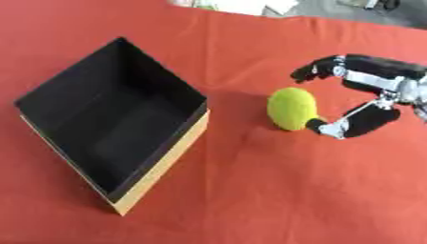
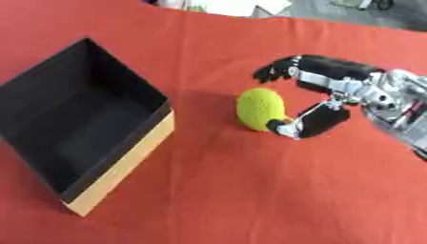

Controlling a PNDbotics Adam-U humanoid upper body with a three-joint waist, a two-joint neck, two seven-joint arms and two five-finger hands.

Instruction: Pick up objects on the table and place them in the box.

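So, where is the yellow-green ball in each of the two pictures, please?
Left eye view: the ball lies right of centre on the red cloth, with the right hand at its right side.
Right eye view: the ball lies nearer the picture's centre, slightly right.
Shared landmark: the black box stands to the left of the ball in both views.

A red cloth covers the table; grey floor lies beyond.

Red table: black box, yellow-green ball.
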